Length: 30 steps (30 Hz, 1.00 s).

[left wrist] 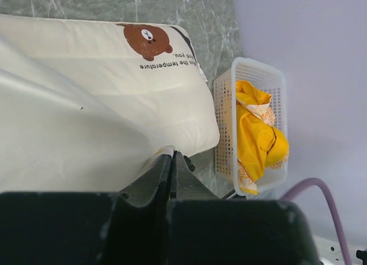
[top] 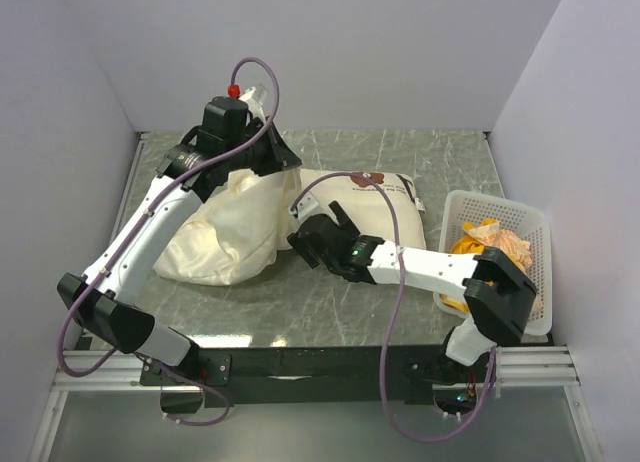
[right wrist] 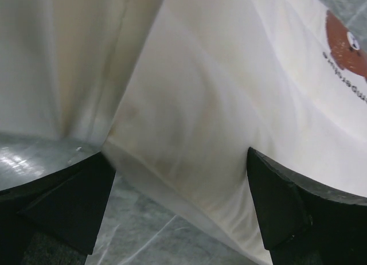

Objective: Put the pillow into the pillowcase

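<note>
Bare table (top: 285, 307) runs before the pillow (top: 382, 207); the basket (top: 470, 207) (holding yellow cloth (top: 492, 240)) blocks its right side.

Here's the table (top: 400, 152). The pillowcase (top: 225, 237) lies left of centre, and the pillow (top: 385, 197) lies just to its right, touching it. In the left wrist view the sack's fabric laps over the cushion's near-left part. Over at the table's right edge stands a basket (top: 500, 204), apart from the pillow, with a bundle of cloth (top: 490, 244) inside it. The left gripper (top: 283, 160) sits at the pillowcase's far right corner, where the two meet, with a bit of fabric at its fingertips. The right gripper (top: 318, 220) is in front of the pillow's near-left edge, one finger on either side of it.
</note>
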Motion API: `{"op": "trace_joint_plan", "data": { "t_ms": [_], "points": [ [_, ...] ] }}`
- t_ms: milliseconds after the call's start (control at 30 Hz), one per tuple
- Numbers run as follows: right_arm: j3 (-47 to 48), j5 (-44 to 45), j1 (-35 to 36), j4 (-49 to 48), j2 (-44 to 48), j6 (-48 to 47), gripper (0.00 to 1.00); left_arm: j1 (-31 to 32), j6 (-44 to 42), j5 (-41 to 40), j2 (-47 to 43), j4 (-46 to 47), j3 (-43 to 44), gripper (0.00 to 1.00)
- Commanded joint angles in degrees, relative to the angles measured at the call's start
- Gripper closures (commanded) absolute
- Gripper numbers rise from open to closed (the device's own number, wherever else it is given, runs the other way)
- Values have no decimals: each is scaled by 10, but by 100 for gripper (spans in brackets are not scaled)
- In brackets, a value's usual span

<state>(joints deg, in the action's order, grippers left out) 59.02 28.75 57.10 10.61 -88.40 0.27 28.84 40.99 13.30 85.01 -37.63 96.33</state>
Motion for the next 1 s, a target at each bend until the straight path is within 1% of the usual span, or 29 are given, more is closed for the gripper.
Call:
{"op": "trace_joint_plan", "data": {
  "t_ms": [0, 33, 67, 100, 167, 200, 233, 333, 367, 400, 433, 467, 500, 533, 567, 600, 633, 667, 700, 733, 800, 833, 867, 900, 933, 967],
  "points": [
    [12, 115, 8, -54, -38, -40, 0, 3, -20, 28, -33, 27, 31, 96],
    [12, 124, 8, -59, -41, -40, 3, 3, -21, 30, -34, 26, 32, 95],
    [14, 153, 12, -67, -44, -39, 7, 4, -22, 34, -37, 25, 35, 95],
    [18, 162, 13, -67, -46, -38, 13, 5, -23, 36, -39, 25, 36, 95],
    [32, 189, 19, -61, -41, -33, 79, 5, -28, 37, -45, 24, 39, 93],
    [39, 186, 22, -55, -27, -30, 94, 5, -30, 34, -45, 18, 42, 92],
    [49, 175, 25, -41, -18, -26, 100, 6, -37, 32, -44, 13, 46, 90],
    [107, 145, 52, 29, 24, -21, 100, 6, -55, 30, -35, -1, 61, 85],
    [161, 134, 60, 90, 31, -13, 100, 6, -57, 30, -32, -3, 68, 85],
    [193, 101, 68, 126, 40, -4, 100, 6, -59, 31, -30, -3, 71, 83],
    [227, 69, 69, 163, 43, 24, 100, 6, -63, 34, -22, -1, 74, 80],
    [296, 40, 69, 234, 44, 37, 100, 6, -64, 44, -19, 1, 81, 78],
    [326, 13, 69, 258, 46, 56, 100, 7, -65, 46, -13, 2, 87, 75],
    [357, -47, 68, 281, 45, 65, 100, 7, -67, 46, -2, -2, 93, 69],
    [416, -70, 67, 328, 40, 72, 100, 8, -68, 45, 4, -4, 111, 67],
    [445, -89, 65, 349, 25, 83, 100, 10, -69, 50, 9, -4, 121, 66],
    [472, -105, 58, 369, 16, 91, 100, 10, -70, 52, 19, -9, 133, 63],
    [525, -129, 45, 406, 3, 99, 100, 10, -70, 52, 23, -13, 161, 60],
    [547, -157, 32, 424, -24, 113, 100, 10, -70, 41, 28, -19, 179, 55],
    [561, -211, -5, 433, -33, 118, 100, 10, -68, 32, 32, -24, 215, 40],
    [556, -281, -45, 425, -49, 128, 100, 10, -65, 6, 32, -34, 249, 31],
    [541, -332, -71, 412, -51, 133, 100, 10, -63, -5, 29, -36, 277, 20],
    [502, -401, -108, 378, -55, 137, 100, 10, -62, -19, 27, -41, 290, 16],
    [479, -441, -128, 358, -56, 143, 100, 10, -61, -32, 24, -41, 298, 14],
    [457, -474, -142, 337, -61, 147, 100, 10, -60, -38, 16, -39, 300, 10],
    [423, -547, -174, 304, -77, 151, 100, 10, -59, -42, 10, -38, 296, 8]
  ]
}}
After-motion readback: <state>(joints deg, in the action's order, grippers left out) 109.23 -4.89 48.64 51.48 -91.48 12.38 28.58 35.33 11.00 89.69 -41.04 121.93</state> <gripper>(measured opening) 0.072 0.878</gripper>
